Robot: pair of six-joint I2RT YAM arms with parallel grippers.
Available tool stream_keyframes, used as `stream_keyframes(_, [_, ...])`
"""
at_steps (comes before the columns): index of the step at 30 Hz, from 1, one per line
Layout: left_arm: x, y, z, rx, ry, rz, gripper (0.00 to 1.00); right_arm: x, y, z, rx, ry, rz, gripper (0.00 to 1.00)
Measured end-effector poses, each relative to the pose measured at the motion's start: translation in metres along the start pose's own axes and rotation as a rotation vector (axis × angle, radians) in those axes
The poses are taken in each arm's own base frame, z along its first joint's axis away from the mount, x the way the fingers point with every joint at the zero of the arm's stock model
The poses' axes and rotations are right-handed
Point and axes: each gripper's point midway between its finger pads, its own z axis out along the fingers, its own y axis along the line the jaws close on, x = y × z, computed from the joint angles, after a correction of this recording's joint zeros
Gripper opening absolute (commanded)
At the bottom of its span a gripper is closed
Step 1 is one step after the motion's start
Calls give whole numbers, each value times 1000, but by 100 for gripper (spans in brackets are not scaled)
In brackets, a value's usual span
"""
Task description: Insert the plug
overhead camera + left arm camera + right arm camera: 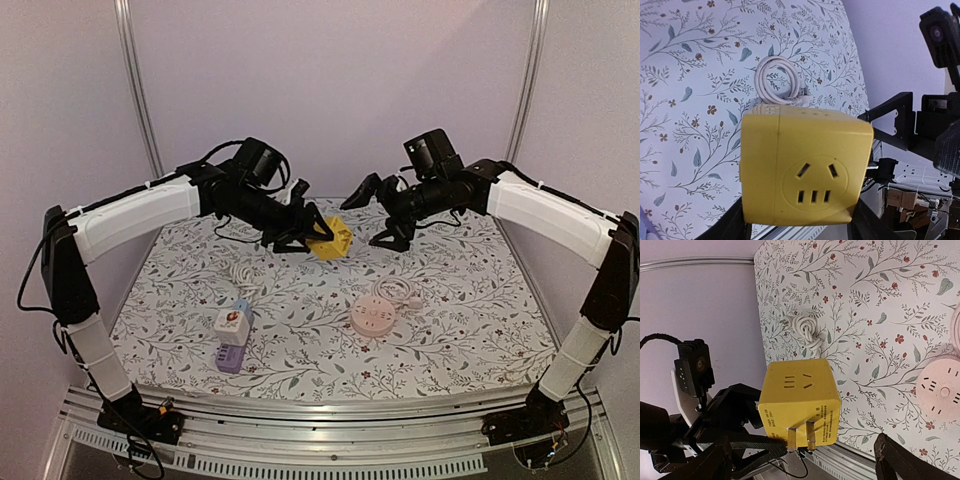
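Note:
My left gripper (300,238) is shut on a yellow cube plug (332,240) and holds it in the air above the back of the table. In the left wrist view the cube (805,165) fills the space between my fingers, its socket face toward the camera. In the right wrist view the cube (800,395) shows two metal prongs (801,435) pointing down the view. My right gripper (378,213) is open and empty, just right of the cube and not touching it. A pink round socket block (375,315) lies on the cloth below.
A white and purple power strip (231,335) lies at the front left with a coiled white cable (243,275) behind it. The flowered cloth (460,300) covers the table. An aluminium rail (330,405) runs along the near edge.

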Motion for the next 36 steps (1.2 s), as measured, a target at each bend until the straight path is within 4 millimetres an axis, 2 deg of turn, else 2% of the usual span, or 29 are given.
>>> stream_keyframes(10, [7,-16,7,50,10,-13,0,0,5,5,-24,-2,14,93])
stream_keyframes(22, [14,-26,13,68,20,-16,0,7,-6,18,6,28,44,77])
stream_keyframes(30, [15,-25,15,64,25,-28,0,10,-12,23,29,29,48,58])
stream_keyframes(36, [17,-20,21,56,44,-58,1,9,-19,29,54,22,46,34])
